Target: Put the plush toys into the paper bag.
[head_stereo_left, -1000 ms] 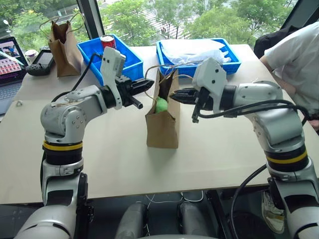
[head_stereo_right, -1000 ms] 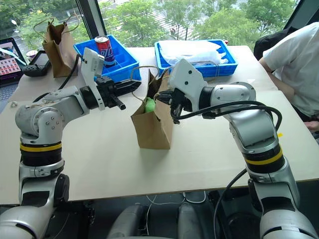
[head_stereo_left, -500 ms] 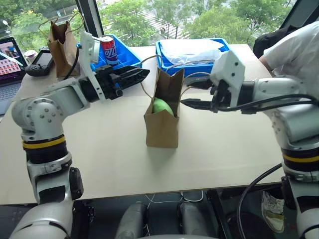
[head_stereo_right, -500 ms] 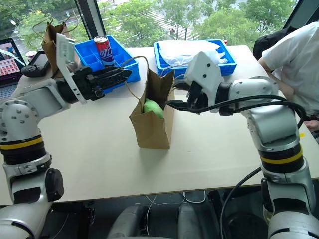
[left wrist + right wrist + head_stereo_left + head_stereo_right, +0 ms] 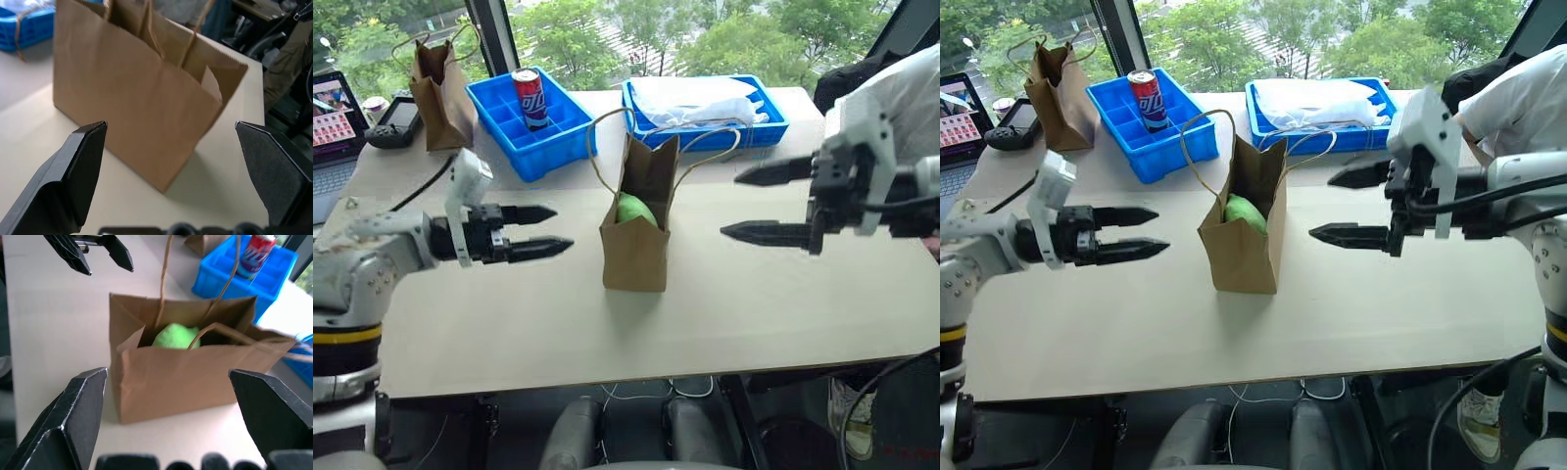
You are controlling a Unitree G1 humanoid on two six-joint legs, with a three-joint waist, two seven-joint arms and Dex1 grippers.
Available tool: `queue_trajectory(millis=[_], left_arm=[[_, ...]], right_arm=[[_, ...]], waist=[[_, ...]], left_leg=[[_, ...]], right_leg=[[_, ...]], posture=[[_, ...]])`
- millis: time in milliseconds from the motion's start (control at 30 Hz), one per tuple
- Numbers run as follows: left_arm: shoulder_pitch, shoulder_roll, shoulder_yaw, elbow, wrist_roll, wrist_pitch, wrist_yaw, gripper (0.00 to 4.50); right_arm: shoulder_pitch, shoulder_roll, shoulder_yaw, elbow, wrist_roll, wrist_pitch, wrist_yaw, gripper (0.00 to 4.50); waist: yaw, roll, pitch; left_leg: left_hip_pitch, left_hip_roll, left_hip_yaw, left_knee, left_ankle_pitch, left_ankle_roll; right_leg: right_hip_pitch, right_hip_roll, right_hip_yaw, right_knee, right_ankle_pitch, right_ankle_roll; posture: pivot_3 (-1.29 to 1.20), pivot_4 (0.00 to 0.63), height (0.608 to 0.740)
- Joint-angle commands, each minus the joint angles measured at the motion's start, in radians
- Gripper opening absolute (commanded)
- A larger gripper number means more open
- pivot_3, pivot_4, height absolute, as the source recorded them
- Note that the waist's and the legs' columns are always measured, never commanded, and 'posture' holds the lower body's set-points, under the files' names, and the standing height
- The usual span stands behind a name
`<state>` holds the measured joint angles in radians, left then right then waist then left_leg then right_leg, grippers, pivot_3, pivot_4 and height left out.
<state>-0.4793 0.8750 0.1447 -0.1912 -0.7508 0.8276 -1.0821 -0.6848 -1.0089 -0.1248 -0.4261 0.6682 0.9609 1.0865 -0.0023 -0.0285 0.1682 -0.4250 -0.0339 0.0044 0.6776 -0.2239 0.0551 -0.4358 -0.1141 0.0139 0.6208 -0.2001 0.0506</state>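
The paper bag point(image 5: 636, 235) stands upright near the middle of the table point(image 5: 724, 313), its mouth open and facing up, its twine handles point(image 5: 607, 132) looping above the rim. Its wide faces look toward the two arms, so its long axis runs from 6 to 12 o'clock across the table in the head views. Inside it, showing just over the rim, lies the green plush toy point(image 5: 631, 209); from the right wrist view it sits as a bright green lump point(image 5: 177, 336) low in the mouth, and which way its face points cannot be told. The red toy cannot be made out.

At 9 o'clock from the bag the left gripper point(image 5: 548, 230) hangs over the table, well apart from the bag, its fingers spread wide and empty, pointing toward 3 o'clock at the bag's side. At 3 o'clock from the bag the right gripper point(image 5: 749, 204) hangs with its fingers likewise parted and holding nothing, pointing toward 9 o'clock.

At 11 o'clock from the bag a blue tray point(image 5: 553, 147) holds a red can point(image 5: 530, 95); at 1 o'clock a second blue tray point(image 5: 769, 122) holds white plastic. A darker paper bag point(image 5: 440, 98) stands at the far left corner.
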Motion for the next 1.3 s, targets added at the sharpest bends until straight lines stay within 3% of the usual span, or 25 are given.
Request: queue_trajectory(millis=[33,100,133,333,600,800,1100,1300], left_arm=[[0.036,-0.034,-0.01,-0.043,0.054,-0.172,-0.055,4.5],[0.068,-0.078,-0.037,-0.075,0.038,-0.176,-0.05,4.5],[0.088,-0.084,-0.066,-0.091,0.058,-0.191,-0.055,4.5],[0.077,-0.142,-0.135,-0.101,0.096,-0.196,0.006,4.5],[0.017,-0.295,-0.225,-0.087,0.182,-0.204,0.138,4.5],[0.01,-0.275,-0.202,-0.062,0.197,-0.207,0.129,4.5],[-0.025,-0.338,-0.213,-0.027,0.232,-0.192,0.226,4.5],[-0.053,-0.313,-0.192,-0.009,0.234,-0.188,0.211,4.5]], right_arm=[[0.046,0.034,0.021,-0.019,-0.054,-0.063,-0.08,3.02],[0.107,0.112,0.07,0.039,-0.125,-0.157,-0.134,2.13],[0.135,0.157,0.088,0.078,-0.152,-0.204,-0.157,1.97],[0.174,0.315,0.164,0.196,-0.264,-0.421,-0.203,0.02],[0.162,0.451,0.244,0.168,-0.273,-0.435,-0.225,0.02],[0.144,0.511,0.288,0.132,-0.286,-0.402,-0.276,0.02],[0.104,0.571,0.333,0.15,-0.319,-0.392,-0.309,0.02],[0.052,0.62,0.351,0.189,-0.335,-0.395,-0.324,0.02]], waist=[[0.002,0.0,0.0],[0.003,0.0,-0.001],[0.003,0.0,-0.001],[0.006,0.0,-0.001],[0.009,0.0,-0.001],[0.007,0.0,-0.001],[0.01,0.0,-0.001],[0.003,0.0,-0.001]], left_leg=[[0.001,0.001,0.0,0.0,0.0,0.0],[0.001,0.004,0.002,0.0,0.0,0.0],[0.002,0.006,0.002,0.0,0.0,0.0],[-0.002,0.005,0.004,0.0,0.0,0.0],[0.001,0.005,0.005,0.001,0.0,0.0],[0.002,0.005,0.005,0.001,0.001,0.0],[0.003,0.005,0.004,0.003,0.001,-0.001],[0.003,0.005,0.004,0.002,0.001,-0.002]], right_leg=[[0.0,0.0,0.0,0.0,0.0,-0.001],[0.001,0.0,0.0,-0.002,0.002,-0.003],[0.003,0.0,0.0,-0.004,0.002,-0.004],[-0.001,0.004,-0.001,-0.004,0.003,-0.003],[0.001,0.006,-0.001,-0.003,0.003,-0.003],[0.0,0.007,-0.001,0.002,0.003,-0.003],[0.001,0.008,-0.001,0.003,0.003,-0.003],[0.0,0.009,-0.001,0.004,0.003,-0.003]], posture=[[0.0,0.15,0.74],[0.0,0.15,0.74],[0.0,0.15,0.74],[0.0,0.15,0.74],[0.0,0.15,0.74],[0.0,0.15,0.74],[0.0,0.15,0.74],[0.0,0.15,0.74]])
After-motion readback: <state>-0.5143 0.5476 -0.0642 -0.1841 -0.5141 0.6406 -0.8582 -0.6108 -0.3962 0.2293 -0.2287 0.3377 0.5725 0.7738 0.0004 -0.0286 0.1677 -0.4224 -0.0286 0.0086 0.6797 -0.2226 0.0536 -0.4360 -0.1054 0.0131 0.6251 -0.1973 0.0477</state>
